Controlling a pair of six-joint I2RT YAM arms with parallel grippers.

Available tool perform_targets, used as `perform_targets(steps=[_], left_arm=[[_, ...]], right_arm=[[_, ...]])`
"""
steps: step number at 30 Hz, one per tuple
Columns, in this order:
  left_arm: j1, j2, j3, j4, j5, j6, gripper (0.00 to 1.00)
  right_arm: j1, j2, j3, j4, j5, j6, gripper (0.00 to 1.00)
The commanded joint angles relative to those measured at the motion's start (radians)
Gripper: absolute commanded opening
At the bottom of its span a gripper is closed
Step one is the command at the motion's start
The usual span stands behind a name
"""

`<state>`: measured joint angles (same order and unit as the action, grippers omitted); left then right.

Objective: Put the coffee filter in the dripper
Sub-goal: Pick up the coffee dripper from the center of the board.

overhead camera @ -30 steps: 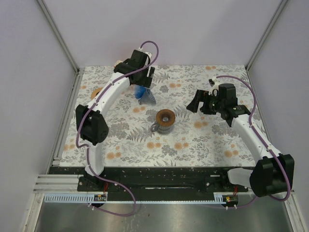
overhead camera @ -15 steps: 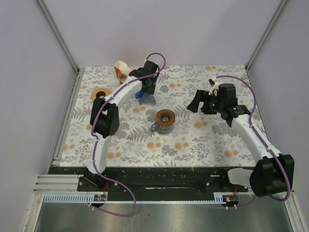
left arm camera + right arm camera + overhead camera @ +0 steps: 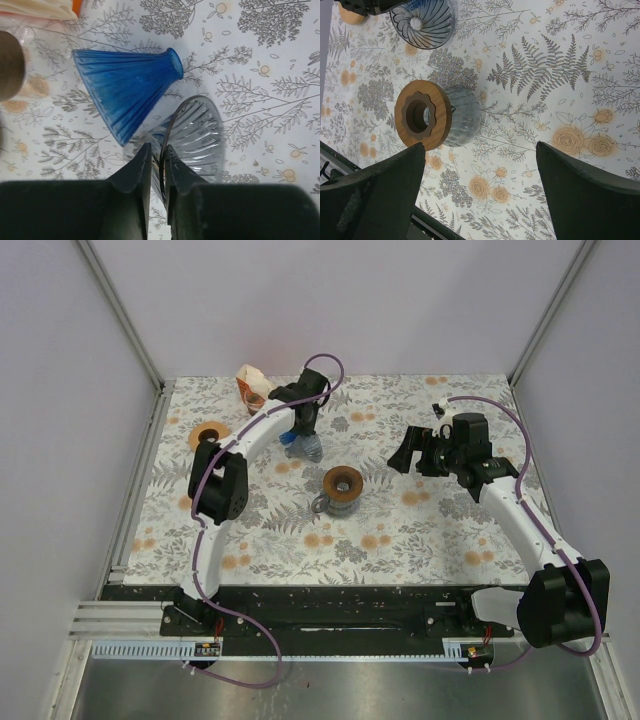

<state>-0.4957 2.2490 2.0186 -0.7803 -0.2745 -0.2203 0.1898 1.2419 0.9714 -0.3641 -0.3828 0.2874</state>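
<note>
The left claw (image 3: 157, 162) reaches toward the far edge of the worktop (image 3: 440, 530), left of centre. Its fingers (image 3: 140, 167) are pinched together on the thin rim of a clear glass dripper (image 3: 197, 135), which lies tipped on the floral surface. Just beside it a blue dripper (image 3: 125, 87) lies on its side, wide mouth toward the left. The coffee filters (image 3: 250, 387), a cream stack in an orange wrapper, sit in the far left corner, apart from every dripper. A wood-collared dripper (image 3: 440, 117) rests near the middle of the worktop, and a loose wooden ring (image 3: 209, 435) lies near the left edge. The right claw (image 3: 480, 150) hangs above the right half, spread wide and holding nothing.
</note>
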Motion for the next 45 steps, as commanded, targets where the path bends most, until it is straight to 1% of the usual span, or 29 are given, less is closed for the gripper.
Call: perform_targets(steps=[1, 4, 8, 10, 13, 16, 21, 25, 31, 37, 42, 45], left_arm=[[0.002, -0.003, -0.014, 0.006, 0.024, 0.010, 0.06], [0.002, -0.026, -0.024, 0.004, 0.046, 0.015, 0.00], [0.003, -0.060, -0.029, -0.004, 0.173, 0.056, 0.00], [0.002, -0.072, -0.029, -0.005, 0.202, 0.053, 0.00], [0.002, -0.097, -0.021, -0.008, 0.195, 0.058, 0.00], [0.002, -0.144, -0.044, 0.024, 0.192, 0.078, 0.00], [0.002, -0.212, -0.083, 0.038, 0.302, 0.102, 0.00], [0.002, -0.256, -0.121, 0.035, 0.325, 0.125, 0.00], [0.002, -0.284, -0.093, 0.041, 0.331, 0.128, 0.00], [0.002, -0.334, -0.093, 0.042, 0.353, 0.119, 0.00], [-0.006, -0.402, -0.107, 0.035, 0.422, 0.119, 0.00], [-0.020, -0.450, -0.113, 0.036, 0.434, 0.131, 0.00]], right_arm=[[0.005, -0.013, 0.003, 0.030, 0.010, -0.011, 0.99], [0.005, -0.016, 0.004, 0.025, 0.010, -0.013, 0.99], [0.004, -0.024, 0.004, 0.024, 0.015, -0.011, 0.99], [0.007, -0.025, 0.004, 0.021, 0.015, -0.011, 0.99], [0.005, -0.030, 0.013, 0.013, 0.015, -0.010, 1.00], [0.005, -0.038, 0.015, 0.008, 0.015, -0.008, 0.99], [0.005, -0.044, 0.015, 0.007, 0.005, -0.007, 0.99], [0.005, -0.041, 0.015, 0.008, 0.001, -0.005, 0.99], [0.007, -0.021, 0.038, -0.004, -0.030, 0.001, 0.99], [0.005, -0.041, 0.039, -0.010, -0.011, -0.001, 1.00], [0.007, -0.029, 0.059, -0.010, -0.027, 0.013, 0.99], [0.005, -0.019, 0.073, -0.009, -0.037, 0.021, 0.99]])
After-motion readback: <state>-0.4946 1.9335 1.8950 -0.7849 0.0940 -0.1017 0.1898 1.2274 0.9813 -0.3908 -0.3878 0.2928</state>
